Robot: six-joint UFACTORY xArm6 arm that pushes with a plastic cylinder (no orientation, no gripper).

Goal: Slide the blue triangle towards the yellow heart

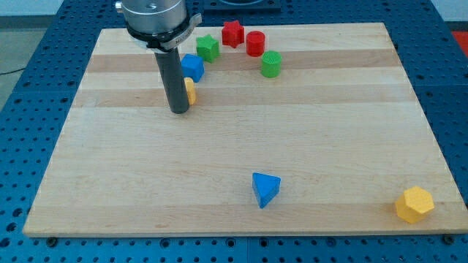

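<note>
The blue triangle (265,188) lies on the wooden board near the view's bottom, a little right of centre. A yellow block (190,90), mostly hidden behind the rod, sits at the upper left; its shape cannot be made out. My tip (179,111) rests on the board at the upper left, just in front of that yellow block. The tip is far from the blue triangle, up and to the left of it.
A blue block (193,66) sits just above the hidden yellow one. A green star (208,47), a red star (232,33), a red cylinder (255,43) and a green cylinder (271,63) cluster at the top. A yellow hexagon (414,204) lies at the bottom right corner.
</note>
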